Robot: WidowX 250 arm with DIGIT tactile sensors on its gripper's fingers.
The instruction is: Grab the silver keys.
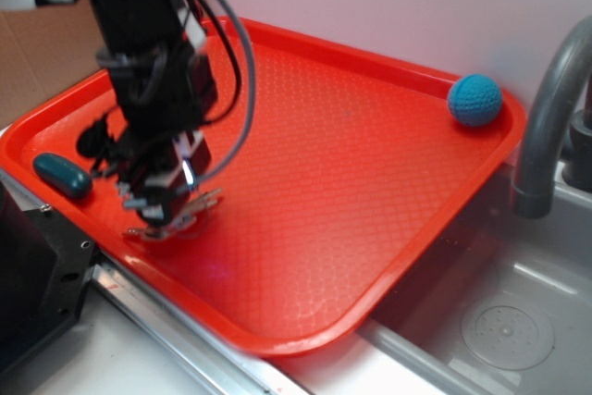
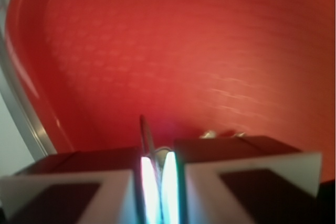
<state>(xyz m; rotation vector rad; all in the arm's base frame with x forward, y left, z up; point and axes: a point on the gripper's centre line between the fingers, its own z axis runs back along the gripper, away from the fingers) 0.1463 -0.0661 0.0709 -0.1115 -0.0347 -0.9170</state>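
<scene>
Claw (image 1: 171, 213) sits low over the red tray (image 1: 370, 182), at roughly 8 o'clock from tray centre. In the wrist view the two pads (image 2: 63, 187) are nearly together, with a thin metal blade of the silver keys (image 2: 146, 135) pinched in the narrow gap; more silver shows just past the right pad. In the exterior view key ends poke out beside the claw tips, at or just above the tray floor. Dark teal pebble (image 1: 63, 176) lies at 9 o'clock by the tray rim. Blue knitted ball (image 1: 474, 100) rests in the 2 o'clock corner. Grey faucet (image 1: 546, 117) and sink are right of the tray.

No readable text or markings anywhere.
</scene>
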